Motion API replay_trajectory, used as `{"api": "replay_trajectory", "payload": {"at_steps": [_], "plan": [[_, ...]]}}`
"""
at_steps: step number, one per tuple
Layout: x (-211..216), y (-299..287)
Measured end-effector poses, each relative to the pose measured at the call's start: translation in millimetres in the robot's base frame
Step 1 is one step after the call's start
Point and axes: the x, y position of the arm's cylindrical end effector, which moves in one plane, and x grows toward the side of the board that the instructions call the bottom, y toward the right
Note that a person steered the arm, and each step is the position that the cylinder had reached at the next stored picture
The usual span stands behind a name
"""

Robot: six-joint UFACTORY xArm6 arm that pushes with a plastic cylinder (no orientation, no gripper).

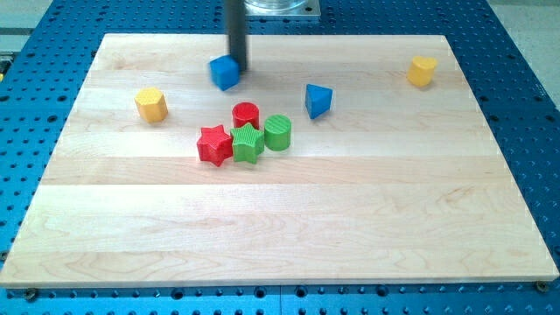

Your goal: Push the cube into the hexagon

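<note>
Blue cube [224, 73] sits near the view's top on the wooden board [280, 227], my tip [237, 70] touching its right side. No claw fitted, only a rod. Yellow hexagon [151, 104] lies lower left, apart. Red star [214, 144] and green star [248, 143] touch.

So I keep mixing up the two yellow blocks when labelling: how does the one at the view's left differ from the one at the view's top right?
The yellow hexagon sits left of the middle, nearer the blue cube and my tip, which is at that cube's right edge; the yellow block at the top right lies near the board's corner, far from every other block. The hexagon is a deeper orange-yellow, the corner block paler. Both stand alone, touching nothing.
</note>
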Motion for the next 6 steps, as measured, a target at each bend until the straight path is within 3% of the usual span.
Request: {"api": "replay_trajectory", "payload": {"at_steps": [1, 2, 4, 5, 6], "plan": [[11.3, -14.5], [4.9, 77.6], [32.7, -34.6], [34.7, -24.4], [10.3, 89.8]]}}
